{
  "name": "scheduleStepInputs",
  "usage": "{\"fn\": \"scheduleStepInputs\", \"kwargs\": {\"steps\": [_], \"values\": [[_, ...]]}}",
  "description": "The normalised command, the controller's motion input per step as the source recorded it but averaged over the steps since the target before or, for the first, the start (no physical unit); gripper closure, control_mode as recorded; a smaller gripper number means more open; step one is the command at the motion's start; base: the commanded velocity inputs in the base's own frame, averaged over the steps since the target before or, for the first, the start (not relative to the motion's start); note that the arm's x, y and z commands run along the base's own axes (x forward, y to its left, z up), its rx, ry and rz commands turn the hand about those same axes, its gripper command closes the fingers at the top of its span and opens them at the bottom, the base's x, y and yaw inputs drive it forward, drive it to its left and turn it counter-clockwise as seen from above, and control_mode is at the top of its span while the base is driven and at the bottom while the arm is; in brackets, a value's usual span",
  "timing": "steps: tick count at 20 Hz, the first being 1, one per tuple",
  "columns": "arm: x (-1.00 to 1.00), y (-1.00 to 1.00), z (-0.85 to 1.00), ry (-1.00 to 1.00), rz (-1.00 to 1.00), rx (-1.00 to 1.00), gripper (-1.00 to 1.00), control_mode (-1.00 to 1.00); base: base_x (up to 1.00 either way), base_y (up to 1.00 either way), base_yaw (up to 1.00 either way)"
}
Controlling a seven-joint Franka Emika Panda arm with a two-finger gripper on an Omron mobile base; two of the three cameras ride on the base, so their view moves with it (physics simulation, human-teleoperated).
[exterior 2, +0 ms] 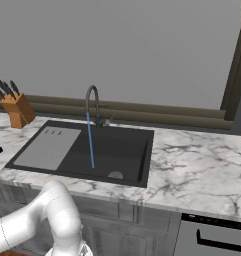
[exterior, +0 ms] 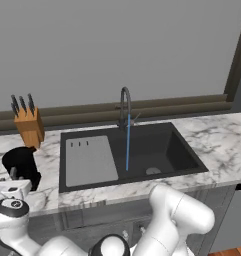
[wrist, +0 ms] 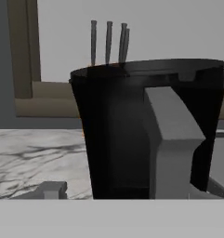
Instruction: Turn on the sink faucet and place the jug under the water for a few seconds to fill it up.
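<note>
1. In the hand view the gripper (wrist: 108,193) sits right up against the jug (wrist: 132,130). The jug's grey handle (wrist: 171,139) rises large at centre right in front of the glossy black wall; one finger shows as a small tip at the lower left. The jaws stand apart on either side of the jug's handle, but whether they press on it cannot be told.
2. In the left base view the jug (exterior: 21,165) stands on the marble counter (exterior: 217,140) at the left edge of the frame, with the white hand just below it.
3. Just behind the jug, at upper left, is the wooden knife block (exterior: 30,126) with its dark-handled knives.
4. The black sink (exterior: 157,150) fills mid-frame, its grey drainboard (exterior: 89,161) on the left side.
5. The water (exterior: 127,145) falls as a thin blue line into the basin, near the round drain (exterior: 153,171).
6. The sink faucet (exterior: 125,107) arches at the sink's back rim, below the grey wall (exterior: 117,45).
</note>
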Motion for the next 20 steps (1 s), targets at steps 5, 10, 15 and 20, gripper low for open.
{"fn": "scheduleStepInputs", "kwargs": {"steps": [5,10,15,20], "values": [[0.12,0.0,-0.12,0.01,0.0,0.0,1.0,-1.0,0.0,0.0,0.0],[0.07,0.0,-0.08,0.0,0.0,0.02,1.0,-1.0,0.0,0.0,0.0],[-0.11,-0.15,0.0,-0.03,-0.03,0.07,1.0,-1.0,0.0,0.0,0.0],[-0.3,-0.5,0.11,-0.1,-0.08,0.11,1.0,-1.0,0.0,0.0,0.0]]}}
